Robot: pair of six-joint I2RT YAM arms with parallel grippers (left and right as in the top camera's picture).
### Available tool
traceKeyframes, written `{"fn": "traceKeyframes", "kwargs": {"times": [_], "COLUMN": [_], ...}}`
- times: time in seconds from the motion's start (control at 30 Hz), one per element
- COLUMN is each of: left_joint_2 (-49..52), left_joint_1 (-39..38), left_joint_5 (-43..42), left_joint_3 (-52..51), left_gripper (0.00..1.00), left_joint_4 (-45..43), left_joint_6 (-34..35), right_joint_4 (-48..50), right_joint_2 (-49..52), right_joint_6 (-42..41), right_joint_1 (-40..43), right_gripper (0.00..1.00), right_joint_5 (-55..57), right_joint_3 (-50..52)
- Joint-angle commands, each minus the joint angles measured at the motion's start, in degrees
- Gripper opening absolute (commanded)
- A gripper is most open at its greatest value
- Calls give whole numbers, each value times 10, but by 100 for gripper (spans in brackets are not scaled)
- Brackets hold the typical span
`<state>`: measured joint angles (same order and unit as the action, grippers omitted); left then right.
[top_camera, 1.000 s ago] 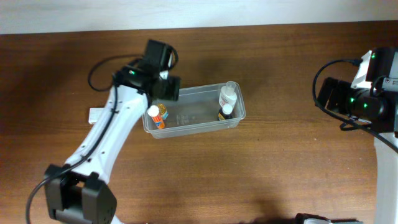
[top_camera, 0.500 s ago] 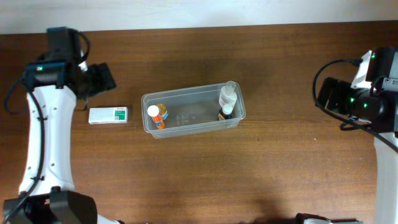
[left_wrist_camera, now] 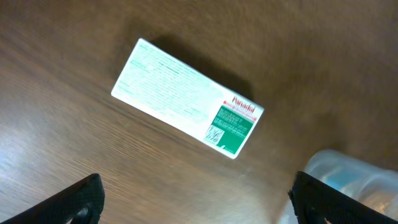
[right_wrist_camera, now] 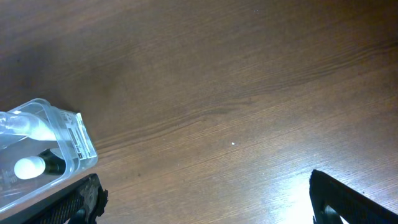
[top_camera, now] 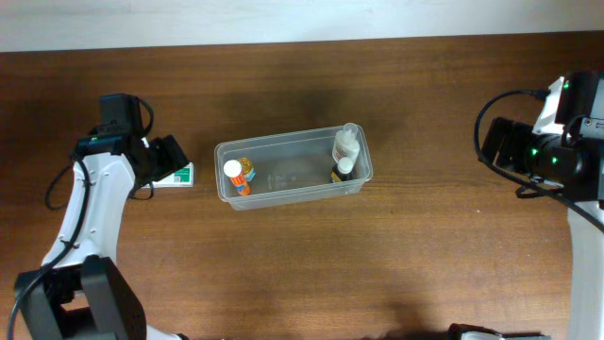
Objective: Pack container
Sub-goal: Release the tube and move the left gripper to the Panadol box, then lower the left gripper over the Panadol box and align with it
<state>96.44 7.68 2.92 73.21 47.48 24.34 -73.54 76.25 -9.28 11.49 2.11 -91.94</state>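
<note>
Near the middle of the worktop, the container is sitting with its long side running left to right, turned slightly askew. Inside, an orange bottle with a white cap is standing at the left end. A white bottle and a dark bottle with a white cap are standing together at the right end. Just beyond the left wall, apart from it, a white and green Panadol box is lying flat on the wood. The left jaws are hanging over this box, spread wide with nothing between them. The right jaws are also standing wide apart and empty, well away past the container's right end.

We are judging the box to be the piece not yet packed, and the trouble is likely to start there. In the left wrist view it is lying skew to the line between the two fingers. If the jaws close without turning, they may catch it by its corners and spin or skid it. It also looks like thin card, so a hard squeeze may crush it. Lowering it in carelessly could topple the orange bottle or shove the light tub along.

We are seeing a clear, colourless plastic tub with rounded corners and a raised rim. The wood grain is showing through its bare middle.
</note>
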Motion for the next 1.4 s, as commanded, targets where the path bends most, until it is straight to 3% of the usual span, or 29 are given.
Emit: {"fn": "traceKeyframes", "kwargs": {"times": [0.0, 0.03, 0.13, 0.33, 0.63, 0.73, 1.03, 1.37], "left_joint_2": [0, 0, 1, 21, 103, 129, 189, 307], "left_joint_1": [3, 3, 2, 2, 5, 13, 38, 40], "left_joint_5": [-6, -6, -6, -10, -123, -158, -120, -110], "left_joint_3": [-4, -5, -15, -19, 22, 95, 378, 391], "left_gripper": [96, 96, 99, 99, 99, 99, 99, 99], "left_joint_4": [-6, -8, -34, -82, -118, -65, 157, 269], "left_joint_6": [197, 273, 342, 341, 221, 173, 84, 55], "right_joint_4": [0, 0, 0, 0, 0, 0, 0, 0], "right_joint_2": [0, 0, 0, 0, 0, 0, 0, 0], "right_joint_6": [-7, -7, -7, -7, -7, -7, -7, -7], "right_joint_1": [4, 4, 4, 4, 4, 4, 4, 4], "right_gripper": [98, 98, 98, 98, 98, 98, 98, 98], "right_joint_5": [-1, -1, -1, -1, -1, -1, -1, -1], "right_joint_3": [-10, -10, -10, -10, -10, -10, -10, -10]}}
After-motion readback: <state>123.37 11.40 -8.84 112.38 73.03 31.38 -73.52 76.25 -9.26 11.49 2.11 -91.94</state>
